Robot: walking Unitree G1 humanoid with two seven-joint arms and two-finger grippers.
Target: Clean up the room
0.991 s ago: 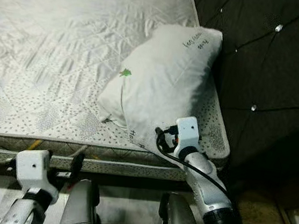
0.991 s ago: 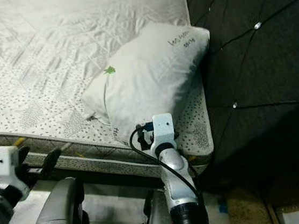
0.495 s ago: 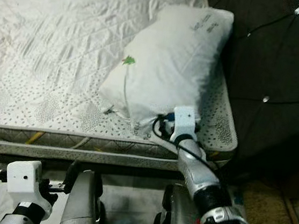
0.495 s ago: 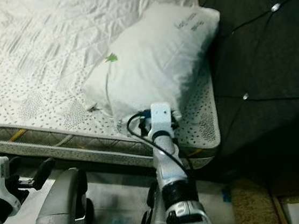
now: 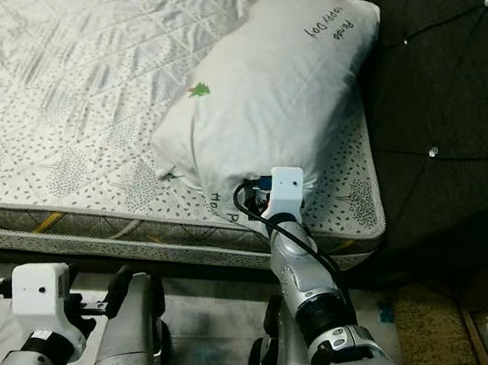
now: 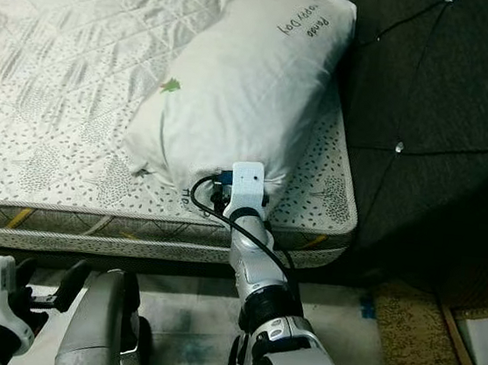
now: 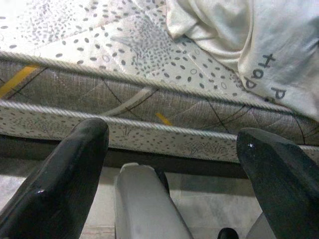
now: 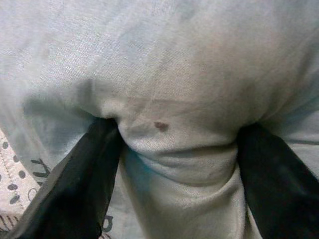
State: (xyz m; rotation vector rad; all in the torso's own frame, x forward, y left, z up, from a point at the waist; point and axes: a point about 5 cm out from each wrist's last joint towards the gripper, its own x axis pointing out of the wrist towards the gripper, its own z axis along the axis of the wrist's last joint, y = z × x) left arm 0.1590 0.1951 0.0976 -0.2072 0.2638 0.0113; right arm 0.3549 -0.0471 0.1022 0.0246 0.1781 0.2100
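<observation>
Your white pillow [image 5: 271, 97] lies on the mattress [image 5: 81, 67] at its right near corner, running from the near edge up along the right edge beside the dark tufted headboard [image 5: 448, 91]; black lettering shows at its far end and again at the near end, and a small green mark sits on its left side. Your right gripper [image 8: 174, 164] is pressed into the pillow's near end at the mattress's near edge, the two black fingers [image 8: 75, 179] parted with a bulge of white fabric bunched between them, so it grips the pillow; a small dark spot marks the cloth in that fold. The right arm [image 5: 304, 277] reaches up from the floor to the bed's near edge, its white wrist housing against the pillow and a black cable looped beside it.

Your left gripper [image 7: 174, 164] hangs low in front of the bed's near side, fingers spread wide with nothing between them; through the gap you see the mattress's piped edge, its grey quilted side panel and a corner of the pillow lying above it. The mattress cover is pale, quilted in diamonds across the middle and speckled with small dots toward the near edge. A brown mat [image 5: 430, 331] lies on the floor past the bed's right near corner, below the headboard.
</observation>
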